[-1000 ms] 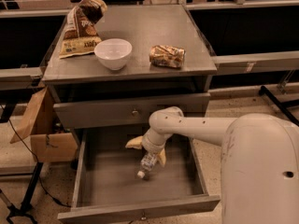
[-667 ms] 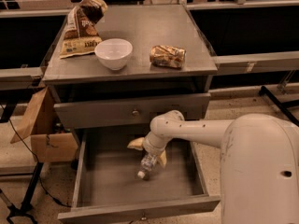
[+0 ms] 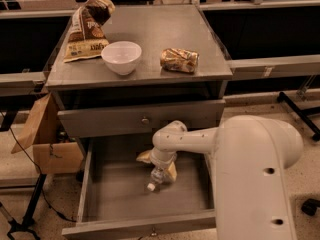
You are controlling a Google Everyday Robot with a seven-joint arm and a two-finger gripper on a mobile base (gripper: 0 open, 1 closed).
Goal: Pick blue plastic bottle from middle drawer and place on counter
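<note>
my claw [image 3: 159, 166] down in open drawer [image 3: 114, 196] | bottle [image 3: 156, 177] right beneath it, cap toward front edge | grip: cannot tell

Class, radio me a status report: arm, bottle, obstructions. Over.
Gripper inside open middle drawer, at the blue plastic bottle. Bottle lying on drawer floor, cap toward front. Counter holds bowl, snack bag, foil packet.

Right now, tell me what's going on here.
The robot's arm reaches down into the open middle drawer, with its gripper right at the blue plastic bottle lying on the drawer floor. The bottle is not yet on the counter, which holds a white bowl, a snack bag and a foil packet.
</note>
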